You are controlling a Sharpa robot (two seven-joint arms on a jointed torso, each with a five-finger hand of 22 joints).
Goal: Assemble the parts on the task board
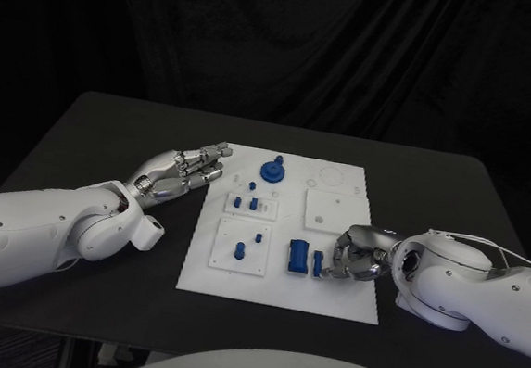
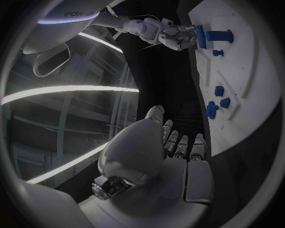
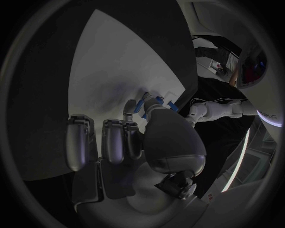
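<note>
Head view: white task board (image 1: 279, 291) mid-surface, blue parts on it — a knobbed piece (image 1: 274, 170) at the far edge, small pegs (image 1: 249, 204) left of centre, a peg (image 1: 241, 250) on the near-left plate, a block (image 1: 298, 255) near right. Right hand (image 1: 361, 253) curled at a slim upright part (image 1: 318, 265) beside that block; probably pinching it, though contact hard to confirm. Likely risk: part tipping or slipping out sideways (thin, tall, little to hold), or knocking the block. Left hand (image 1: 184, 172) just off the board's left edge, fingers loosely extended, holding nothing.

Left wrist view: own fingers (image 2: 181, 145) side by side, straight, empty — board (image 2: 249, 76) beyond.

Right wrist view: fingers (image 3: 113, 140) bent down at the board (image 3: 118, 66), blue part (image 3: 144, 105) at the tips.
</note>
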